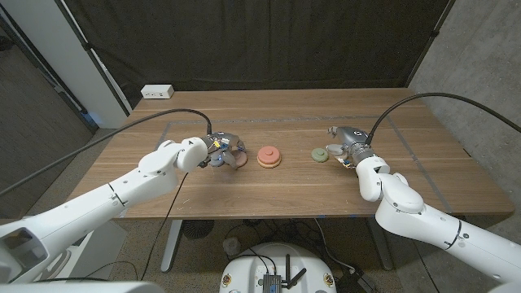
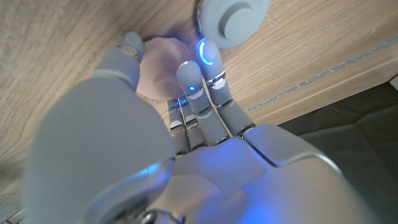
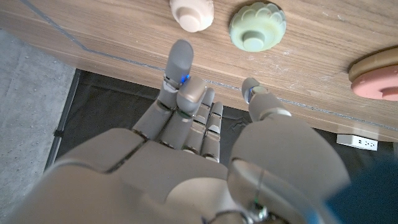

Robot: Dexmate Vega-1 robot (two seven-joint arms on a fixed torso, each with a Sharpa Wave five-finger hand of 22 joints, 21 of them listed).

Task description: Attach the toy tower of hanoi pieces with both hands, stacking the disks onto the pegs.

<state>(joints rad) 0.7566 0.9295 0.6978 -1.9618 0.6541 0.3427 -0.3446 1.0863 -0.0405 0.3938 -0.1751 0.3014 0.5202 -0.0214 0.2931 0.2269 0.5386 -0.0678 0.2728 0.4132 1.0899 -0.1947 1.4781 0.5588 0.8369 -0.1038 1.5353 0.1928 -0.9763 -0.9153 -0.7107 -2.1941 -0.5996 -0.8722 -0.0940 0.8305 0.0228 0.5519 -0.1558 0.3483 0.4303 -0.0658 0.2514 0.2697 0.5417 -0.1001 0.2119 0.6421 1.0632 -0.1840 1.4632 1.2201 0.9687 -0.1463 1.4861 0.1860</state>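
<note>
A pink disk on an orange one (image 1: 269, 156) sits mid-table, also seen as the pink and orange stack (image 3: 376, 78). My left hand (image 1: 218, 153) is just left of it, low over the table. Thumb and fingers (image 2: 189, 81) close on either side of a pale mauve disk (image 2: 158, 65) lying on the wood, the mauve disk (image 1: 235, 161). A blue-grey disk with a knob (image 2: 233, 18) lies just beyond those fingers. My right hand (image 1: 352, 149) is beside a green scalloped disk (image 1: 320, 153). In the right wrist view that hand (image 3: 205, 143) has its fingers apart and holds nothing, short of the green disk (image 3: 256, 26) and a cream piece (image 3: 193, 14).
A white power strip (image 1: 157, 92) lies at the table's far left corner. Thin tape lines (image 1: 407, 134) cross the wooden table (image 1: 293, 191). Black cables arc from both wrists. A dark curtain hangs behind the far edge.
</note>
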